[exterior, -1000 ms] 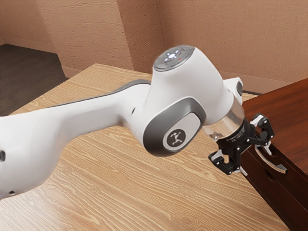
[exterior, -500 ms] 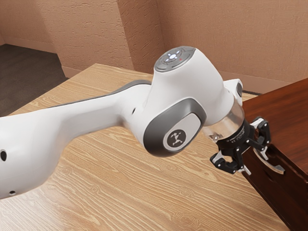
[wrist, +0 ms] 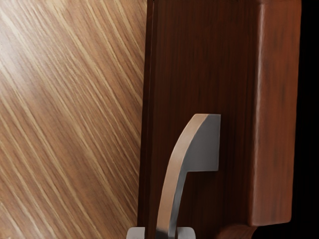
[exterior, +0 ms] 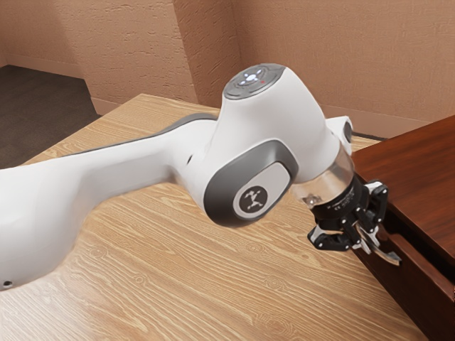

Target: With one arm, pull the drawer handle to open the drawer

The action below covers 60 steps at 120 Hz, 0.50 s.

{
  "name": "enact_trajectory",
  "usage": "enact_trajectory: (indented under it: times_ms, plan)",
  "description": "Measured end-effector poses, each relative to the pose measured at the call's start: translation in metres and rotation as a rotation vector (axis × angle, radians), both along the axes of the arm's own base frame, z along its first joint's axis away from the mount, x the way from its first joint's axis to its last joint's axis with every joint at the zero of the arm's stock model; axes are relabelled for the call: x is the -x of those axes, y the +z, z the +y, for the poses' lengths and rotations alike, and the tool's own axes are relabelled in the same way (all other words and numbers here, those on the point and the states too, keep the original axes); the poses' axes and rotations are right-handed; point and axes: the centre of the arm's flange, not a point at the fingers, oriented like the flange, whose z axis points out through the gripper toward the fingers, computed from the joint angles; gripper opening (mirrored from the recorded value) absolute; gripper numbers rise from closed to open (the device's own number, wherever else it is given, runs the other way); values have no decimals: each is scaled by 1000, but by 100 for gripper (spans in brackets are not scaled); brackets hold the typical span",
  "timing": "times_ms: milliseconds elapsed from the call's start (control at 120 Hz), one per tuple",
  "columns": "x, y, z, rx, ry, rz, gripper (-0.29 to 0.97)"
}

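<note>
Pale wooden table [exterior: 178,270] covers most of the exterior view, with brownish plaster walls [exterior: 128,42] behind it and a dark floor [exterior: 35,106] at the far exterior view's left. You see the white arm [exterior: 142,177] coming in from the exterior view's left and reaching low across the table toward the right. On that side stands a dark reddish-brown cabinet [exterior: 426,163].

The black gripper [exterior: 364,231] is at the front of the drawer [exterior: 419,284], which is in the upper part of the cabinet, just under its top. The jaws stand narrow, and the silver drawer handle [exterior: 384,252] passes between them. Both fingers seem to press on it, one from each side, so the gripper is holding the handle. The rest of the handle sticks out beyond the fingers toward the exterior view's lower right.

The drawer is open a little. Its front stands out from the cabinet body, and a dark slit runs between the upper edge of the front and the cabinet top.

From the wrist camera you look along the drawer front [wrist: 199,64]. The curved handle [wrist: 192,159] rises from the hand and bends to meet the wood. Two small grey pads [wrist: 135,233] lie against the handle, one at each side. Beyond the rounded edge of the drawer front you find only black shadow, and on the other side the light table [wrist: 65,124] with its slanting grain.
</note>
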Motion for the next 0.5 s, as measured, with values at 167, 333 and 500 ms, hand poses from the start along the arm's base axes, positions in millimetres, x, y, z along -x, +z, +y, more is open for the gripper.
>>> enact_trajectory:
  times_ms: [167,333,500]
  plan:
    - [5,-2,3,-11,1,16,-10]
    - [15,2,9,-17,6,20,-11]
    - [26,3,14,-22,12,23,-11]
